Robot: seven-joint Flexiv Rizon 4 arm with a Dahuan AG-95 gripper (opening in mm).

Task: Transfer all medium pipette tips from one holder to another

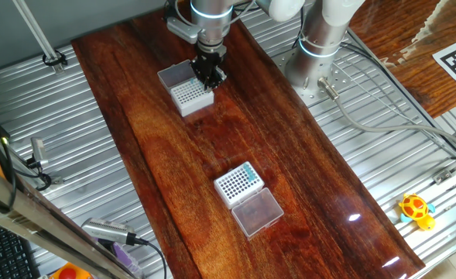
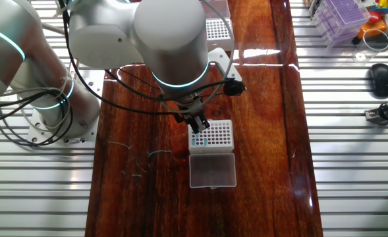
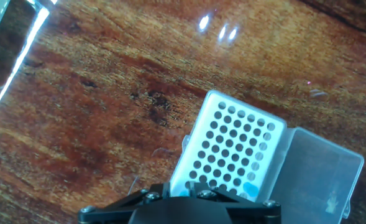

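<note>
Firstly, one fixed view, for your record:
Table (image 1: 166,155): dark red-brown wood, with ribbed metal on both sides.
Pincer (image 1: 210,75): pointing straight down over the far rack, at its right edge. The dark fingers look close together. You cannot tell from here whether anything is between them.
Target rack (image 1: 190,94): white, with a dotted top. It sits at the far end of the table, directly under the pincer.
Target lid (image 1: 173,76): clear, lying open and touching the rack's far left side.
Source rack (image 1: 238,184): white, well apart from the target rack, towards the near end of the table.
Teal tips (image 1: 248,170): you see teal dots along the edges of the source rack's grid.
Source lid (image 1: 256,211): clear and boxy, lying open against the source rack's near side.

Next, the other fixed view:
Pincer (image 2: 198,123): below the arm's large grey wrist, at the target rack's (image 2: 213,135) left corner. How far it is open is unclear.
Teal tips (image 2: 197,139): a little teal shows in the target rack's left column.
Target lid (image 2: 212,171): lying flat, touching the rack's near edge.
Source rack (image 2: 217,27): at the far end, partly hidden by the arm.

Lastly, hand view:
Pincer: only its dark body shows at the bottom edge. You cannot see the fingertips.
Target rack (image 3: 232,146): bold dark holes, most of them empty.
Teal tips (image 3: 251,188): one teal spot in a hole near the pincer.
Target lid (image 3: 322,174): frosted, on the right and touching the rack.
</note>
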